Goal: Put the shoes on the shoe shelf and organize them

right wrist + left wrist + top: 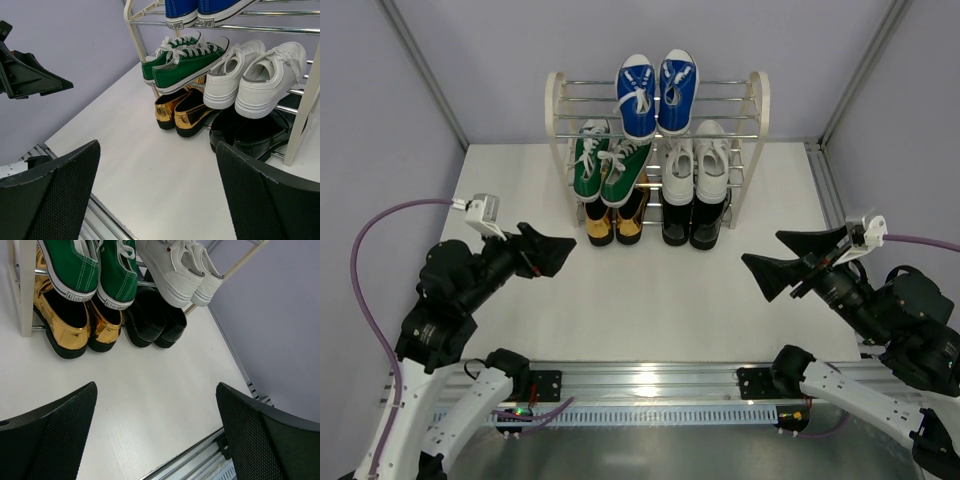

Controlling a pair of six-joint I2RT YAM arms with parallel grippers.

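The shoe shelf (756, 120) stands at the back of the table with all five pairs on it. Blue sneakers (656, 92) sit on the top tier. Green sneakers (608, 163) and white sneakers (696, 162) fill the middle tier. Gold loafers (615, 222) and black dress shoes (694, 222) are on the bottom tier. My left gripper (555, 252) is open and empty, front left of the shelf. My right gripper (782, 262) is open and empty, front right of it. The left wrist view shows the gold loafers (75, 325) and black shoes (155, 320).
Grey-lilac walls with metal corner posts (425, 75) enclose the white table (650, 300). A metal rail (650, 385) runs along the near edge between the arm bases. The left gripper (30, 75) shows in the right wrist view.
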